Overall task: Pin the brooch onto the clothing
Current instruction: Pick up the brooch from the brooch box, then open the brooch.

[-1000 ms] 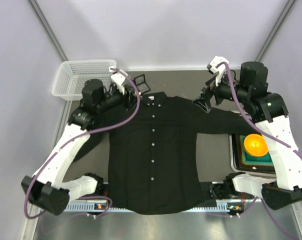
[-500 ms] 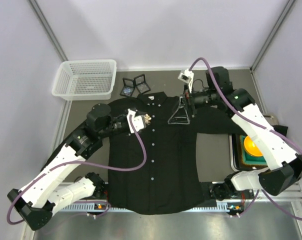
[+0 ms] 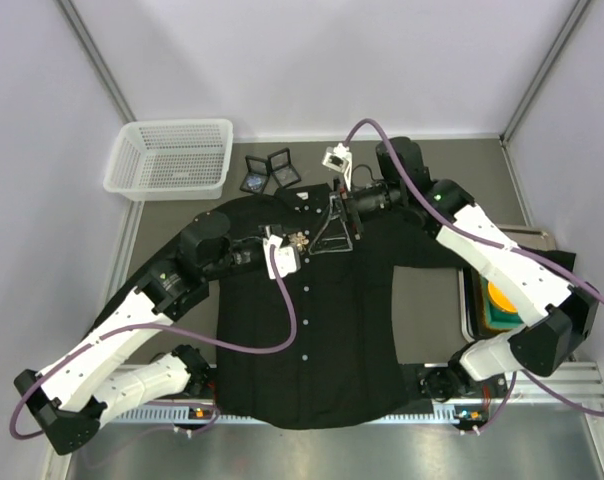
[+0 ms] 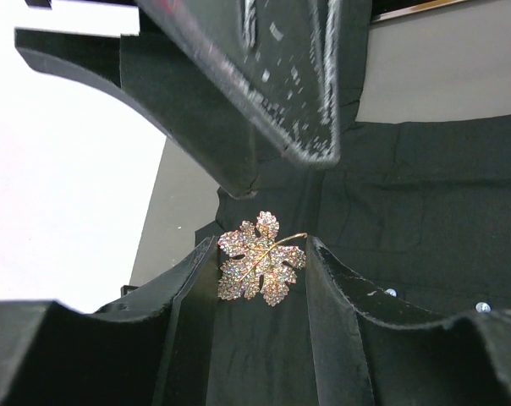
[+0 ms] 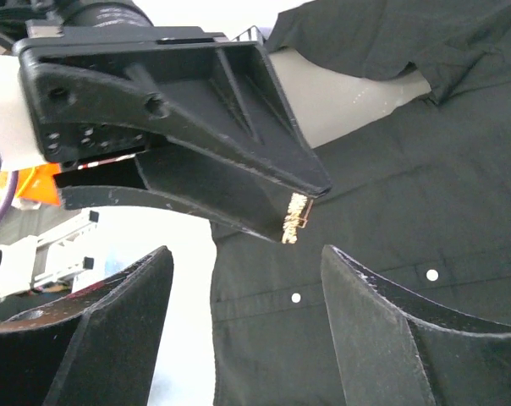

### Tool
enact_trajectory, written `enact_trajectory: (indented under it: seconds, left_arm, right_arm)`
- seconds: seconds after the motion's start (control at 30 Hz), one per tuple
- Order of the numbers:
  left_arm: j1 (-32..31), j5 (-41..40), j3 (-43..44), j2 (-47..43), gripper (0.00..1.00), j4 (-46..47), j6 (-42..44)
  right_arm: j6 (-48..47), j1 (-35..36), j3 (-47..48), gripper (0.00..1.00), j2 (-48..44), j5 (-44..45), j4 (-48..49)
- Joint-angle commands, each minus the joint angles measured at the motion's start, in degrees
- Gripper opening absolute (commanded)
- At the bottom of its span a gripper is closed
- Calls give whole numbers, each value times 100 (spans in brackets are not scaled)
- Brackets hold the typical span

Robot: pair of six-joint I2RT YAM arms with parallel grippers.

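Observation:
The clothing (image 3: 307, 340), a black button-up shirt with small white buttons, lies flat on the table. A glittering leaf-shaped brooch (image 4: 261, 260) is pinched at its edges between the tips of my left gripper (image 4: 260, 254), which is shut on it. In the top view the brooch (image 3: 299, 240) hangs over the shirt's upper chest, held by the left gripper (image 3: 294, 244). My right gripper (image 3: 332, 232) stands open just to the right of it. The right wrist view shows the brooch (image 5: 296, 218) edge-on ahead of the right gripper (image 5: 243, 266), over the shirt (image 5: 408, 169).
A white mesh basket (image 3: 170, 158) stands at the back left. Two dark compact cases (image 3: 267, 168) lie behind the collar. An orange bowl (image 3: 497, 297) sits on a tray (image 3: 469, 310) at the right, partly under the right arm.
The right gripper swung left across the shirt to beside the brooch, and its jaws narrowed. The left gripper carried the brooch toward the hem over the chest.

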Motion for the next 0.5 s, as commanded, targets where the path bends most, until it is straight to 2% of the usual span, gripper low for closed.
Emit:
enact_trajectory:
  seconds: [0.0, 0.3, 0.47]
  left_arm:
    - [-59, 42, 79, 39, 44, 125, 118]
    - [-112, 69, 114, 66, 44, 143, 153]
    - [-138, 95, 140, 74, 43, 160, 153]
  right_arm:
    - [96, 65, 94, 68, 162, 51, 316]
    - [123, 118, 155, 57, 321, 210, 369]
    - [149, 170, 173, 48, 426, 236, 377]
